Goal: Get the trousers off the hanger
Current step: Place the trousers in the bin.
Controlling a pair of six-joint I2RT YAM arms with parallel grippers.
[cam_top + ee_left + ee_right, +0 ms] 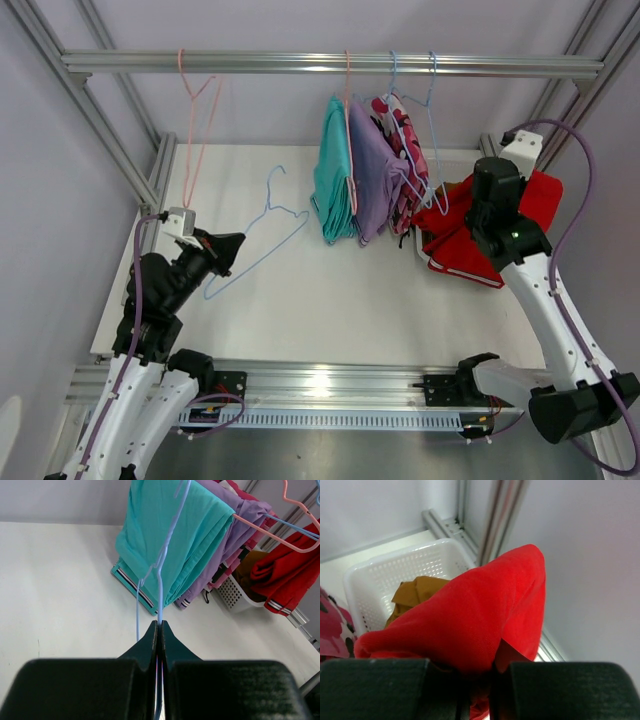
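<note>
Bulging from right gripper (480, 687): red trousers (485, 605)

Fixtures: frame rail, tabletop, basket.
Silver aluminium crossbar rail (300, 63) spans above the flat white table (330, 300); a white perforated plastic basket (385, 575) stands in the table's far right corner.
</note>
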